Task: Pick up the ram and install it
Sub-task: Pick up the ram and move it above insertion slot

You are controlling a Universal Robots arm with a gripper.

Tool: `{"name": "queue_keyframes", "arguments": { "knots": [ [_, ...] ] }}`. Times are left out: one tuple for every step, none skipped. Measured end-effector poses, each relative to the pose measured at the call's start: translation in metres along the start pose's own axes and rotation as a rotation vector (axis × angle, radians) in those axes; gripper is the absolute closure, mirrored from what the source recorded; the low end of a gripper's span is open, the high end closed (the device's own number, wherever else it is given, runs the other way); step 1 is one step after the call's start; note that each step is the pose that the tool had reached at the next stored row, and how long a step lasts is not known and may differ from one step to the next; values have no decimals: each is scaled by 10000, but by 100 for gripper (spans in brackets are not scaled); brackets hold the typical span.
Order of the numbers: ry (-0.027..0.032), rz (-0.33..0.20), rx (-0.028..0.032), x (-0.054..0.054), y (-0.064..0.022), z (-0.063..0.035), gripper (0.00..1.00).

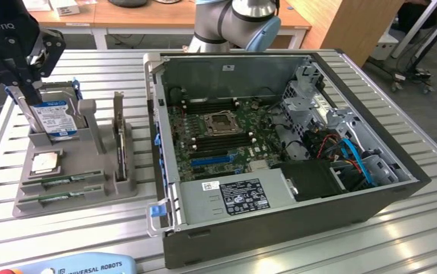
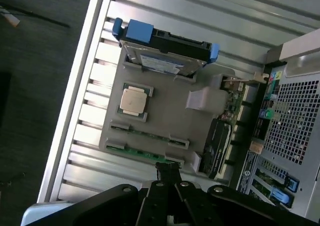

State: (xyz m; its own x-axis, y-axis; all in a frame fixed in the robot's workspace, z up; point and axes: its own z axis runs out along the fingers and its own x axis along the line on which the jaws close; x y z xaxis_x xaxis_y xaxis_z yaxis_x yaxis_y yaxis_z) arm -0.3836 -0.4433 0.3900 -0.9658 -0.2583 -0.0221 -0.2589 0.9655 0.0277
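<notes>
Jaws pressed together, your black two-fingered gripper [image 2: 168,170] is empty, while both slim green memory sticks [image 1: 66,196] sit in the grey plastic holder's [image 1: 131,191] near end, at the exterior view's left, slotted supports keeping them on edge.

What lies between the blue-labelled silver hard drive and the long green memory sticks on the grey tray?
A square, silver-topped processor chip, as both the exterior and wrist views show.

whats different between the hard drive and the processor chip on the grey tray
The hard drive stands upright; the processor chip lies flat. The hard drive is large with blue parts, while the processor chip is small, with a silvery top. Both sit in holders on the tray.
</notes>
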Motion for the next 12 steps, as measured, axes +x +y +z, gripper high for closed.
{"name": "queue_keyframes", "arguments": {
  "knots": [
    [6, -169, -1, 0, 0, 0, 90],
    [12, -366, -2, 0, 0, 0, 90],
    [16, -545, -4, 0, 1, 1, 90],
    [23, -725, -4, 0, 1, 1, 90],
    [29, -906, -5, 0, 0, 1, 90],
    [35, -1086, -6, 0, 0, 1, 90],
    [41, -1266, -8, 0, 0, 2, 90],
    [46, -1444, -11, 0, 0, 3, 90],
    [51, -1630, -14, 0, 0, 3, 90],
    [56, -1821, -17, 0, 0, 4, 90],
    [62, -2001, -19, 0, 0, 4, 90],
    [68, -2181, -21, 0, 0, 4, 90]
  ]
}}
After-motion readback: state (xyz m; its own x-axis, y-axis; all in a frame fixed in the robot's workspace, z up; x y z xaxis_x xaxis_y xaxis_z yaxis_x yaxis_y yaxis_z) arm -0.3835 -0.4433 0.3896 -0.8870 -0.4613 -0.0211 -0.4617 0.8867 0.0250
